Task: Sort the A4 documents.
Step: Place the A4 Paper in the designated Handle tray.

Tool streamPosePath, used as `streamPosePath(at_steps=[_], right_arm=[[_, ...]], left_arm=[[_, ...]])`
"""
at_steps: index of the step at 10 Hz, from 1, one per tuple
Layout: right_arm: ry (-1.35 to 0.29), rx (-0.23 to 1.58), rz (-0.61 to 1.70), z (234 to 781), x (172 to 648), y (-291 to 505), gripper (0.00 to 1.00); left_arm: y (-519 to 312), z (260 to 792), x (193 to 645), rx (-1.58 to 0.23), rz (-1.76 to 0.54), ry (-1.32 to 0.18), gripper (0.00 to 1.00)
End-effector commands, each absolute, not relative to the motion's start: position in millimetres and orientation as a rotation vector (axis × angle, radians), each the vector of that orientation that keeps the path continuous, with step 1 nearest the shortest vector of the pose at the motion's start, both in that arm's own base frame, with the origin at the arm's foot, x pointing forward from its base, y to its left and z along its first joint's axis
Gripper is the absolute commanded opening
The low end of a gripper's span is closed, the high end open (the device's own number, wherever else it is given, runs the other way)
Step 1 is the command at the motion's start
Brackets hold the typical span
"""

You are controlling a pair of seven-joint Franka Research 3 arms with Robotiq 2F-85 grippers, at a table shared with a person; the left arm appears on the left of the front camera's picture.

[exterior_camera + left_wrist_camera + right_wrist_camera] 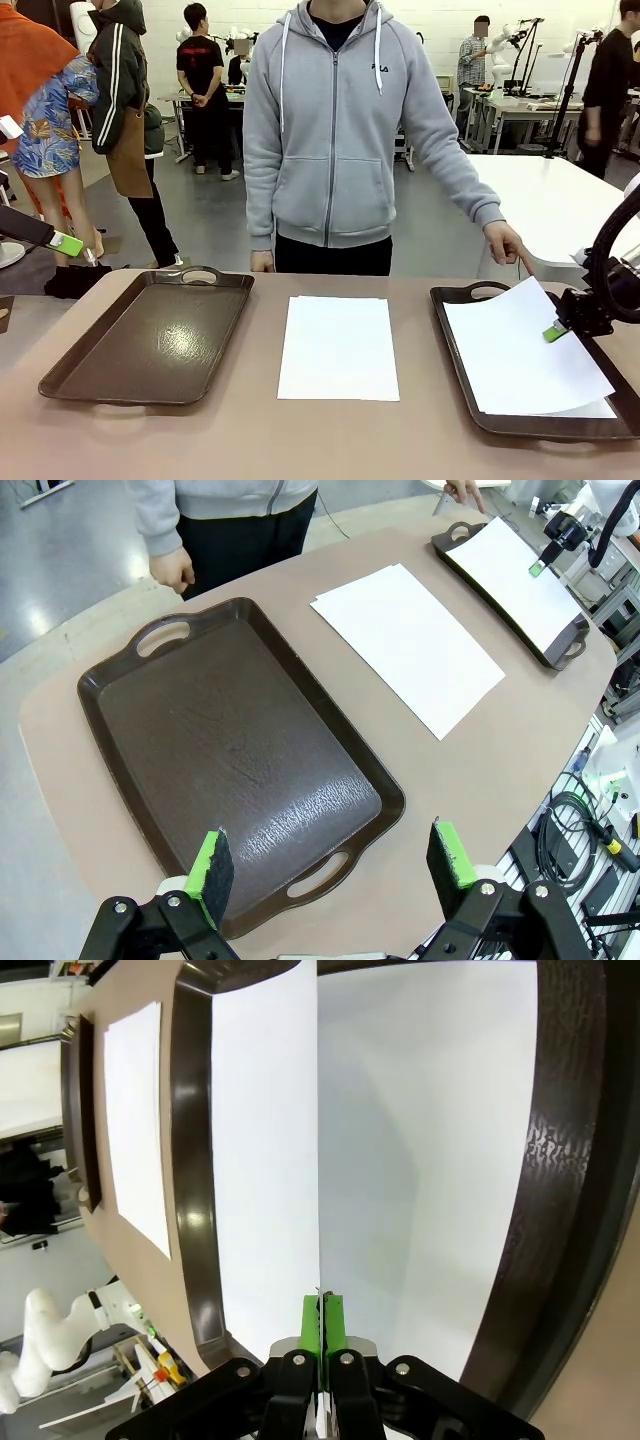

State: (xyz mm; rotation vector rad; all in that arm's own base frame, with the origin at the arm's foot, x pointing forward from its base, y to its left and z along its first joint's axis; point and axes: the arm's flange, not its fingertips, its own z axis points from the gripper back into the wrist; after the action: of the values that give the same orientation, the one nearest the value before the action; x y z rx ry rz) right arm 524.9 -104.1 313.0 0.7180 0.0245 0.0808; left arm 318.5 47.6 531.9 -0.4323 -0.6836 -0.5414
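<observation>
In the front view, the right gripper (557, 330) is seen clamped on one edge of a sheet (515, 345). The sheet is held tilted over the right tray (452, 297), and a lower sheet (595, 409) lies flat beneath it. A middle sheet (338, 347) lies on the table, well to the left of this gripper. The left gripper (66, 243) is kept far off, beyond the left tray (150, 340). A hand (505, 243) is pointed at the right tray's far corner. On the person's hoodie a small print is read as "FILA". No writing is seen on the sheets.

In the left wrist view, the left gripper's pads (210, 865) are held apart with nothing between them. The left tray lies well below and ahead of them, with no paper in it.

In the right wrist view, the right gripper's pads are pressed together on the sheet's edge, and the tray's rim is seen at both sides. The sheet is probably best lowered until it rests flat and square on the lower sheet. Only then should it be released, slowly, so that the thin paper is not dragged or floated over the rim.
</observation>
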Motion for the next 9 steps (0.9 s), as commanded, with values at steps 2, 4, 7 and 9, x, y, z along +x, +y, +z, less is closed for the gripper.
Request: streamPosePath(at_steps=[2, 4, 7, 9], right_arm=[[0.052, 0.656, 0.074, 313, 527, -102, 0.14], [0.038, 0.640, 0.075, 318, 526, -104, 0.32], [0.019, 0.619, 0.058, 322, 524, -106, 0.56], [-0.003, 0.577, 0.035, 332, 519, -111, 0.75]], left_arm=[[49, 530, 320, -0.442, -0.552, -0.693, 1.00], [49, 530, 320, -0.442, -0.552, -0.693, 1.00], [49, 530, 320, -0.442, -0.552, -0.693, 1.00], [49, 530, 320, -0.442, -0.552, -0.693, 1.00]])
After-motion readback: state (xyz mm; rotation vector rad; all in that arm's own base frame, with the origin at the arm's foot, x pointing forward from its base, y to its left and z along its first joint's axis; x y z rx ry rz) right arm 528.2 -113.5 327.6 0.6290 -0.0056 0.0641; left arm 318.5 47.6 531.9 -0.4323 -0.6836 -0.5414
